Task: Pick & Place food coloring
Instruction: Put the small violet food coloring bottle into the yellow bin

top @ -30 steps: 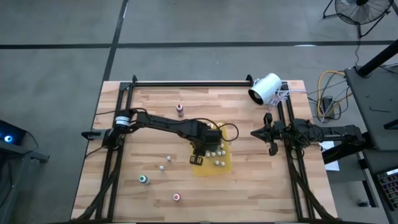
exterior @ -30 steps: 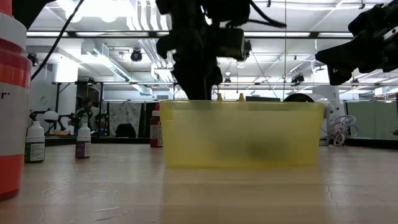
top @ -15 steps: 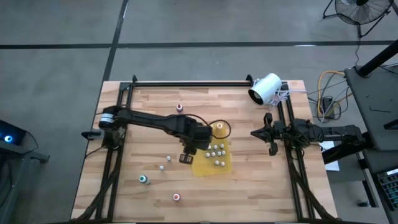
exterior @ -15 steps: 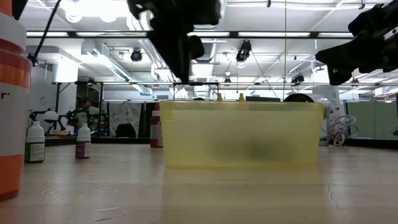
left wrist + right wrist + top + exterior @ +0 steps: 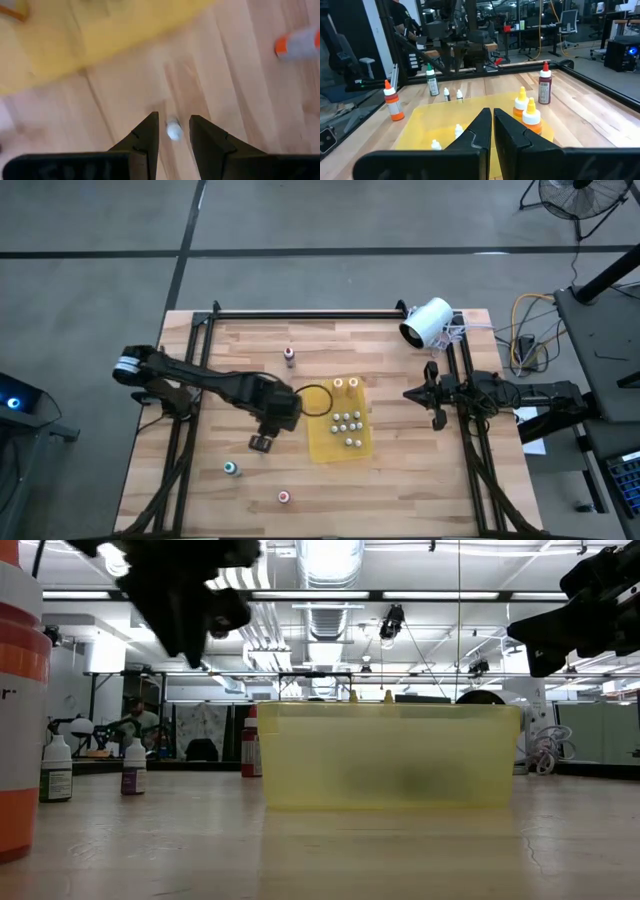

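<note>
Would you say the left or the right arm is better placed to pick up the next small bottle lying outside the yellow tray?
The left. Its gripper hangs open over a small white bottle on the wood beside the yellow tray, the bottle lined up between its fingers. The right gripper waits shut at the table's right edge, far from the loose bottles.

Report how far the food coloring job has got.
Done: several bottles stand in the yellow tray. In hand: the open left gripper is over a small white bottle on the table, not yet gripped. Left: the maroon bottle, teal bottle and orange bottle outside. The right gripper waits, shut.
</note>
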Motion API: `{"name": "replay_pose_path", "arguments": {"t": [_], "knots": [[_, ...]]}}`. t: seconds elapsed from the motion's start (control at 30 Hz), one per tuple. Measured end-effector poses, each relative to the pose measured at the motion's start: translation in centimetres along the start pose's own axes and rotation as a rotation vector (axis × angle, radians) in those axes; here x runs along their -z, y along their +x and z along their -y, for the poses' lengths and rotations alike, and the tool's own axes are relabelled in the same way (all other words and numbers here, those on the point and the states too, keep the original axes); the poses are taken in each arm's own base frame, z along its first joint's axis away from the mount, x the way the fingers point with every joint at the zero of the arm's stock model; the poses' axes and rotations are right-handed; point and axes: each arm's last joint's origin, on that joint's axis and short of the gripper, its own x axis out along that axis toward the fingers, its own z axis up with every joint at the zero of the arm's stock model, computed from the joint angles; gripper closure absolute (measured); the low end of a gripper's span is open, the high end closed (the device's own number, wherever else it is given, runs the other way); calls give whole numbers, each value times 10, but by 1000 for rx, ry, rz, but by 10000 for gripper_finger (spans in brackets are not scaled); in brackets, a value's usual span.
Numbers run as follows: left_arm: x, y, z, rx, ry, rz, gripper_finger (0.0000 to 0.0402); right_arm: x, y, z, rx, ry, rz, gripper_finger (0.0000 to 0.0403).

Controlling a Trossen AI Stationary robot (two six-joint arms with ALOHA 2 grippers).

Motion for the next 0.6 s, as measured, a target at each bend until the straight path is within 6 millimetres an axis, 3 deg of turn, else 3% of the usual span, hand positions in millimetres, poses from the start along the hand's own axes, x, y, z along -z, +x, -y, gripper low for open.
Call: {"name": "replay_pose_path", "arguments": {"t": [0.3,0.6], "knots": [[35,10,14,14,37,-19,319,0,0,0,0,-1,0,390],[48,35,16,13,71,-12,319,0,0,0,-1,2,0,390]]}}
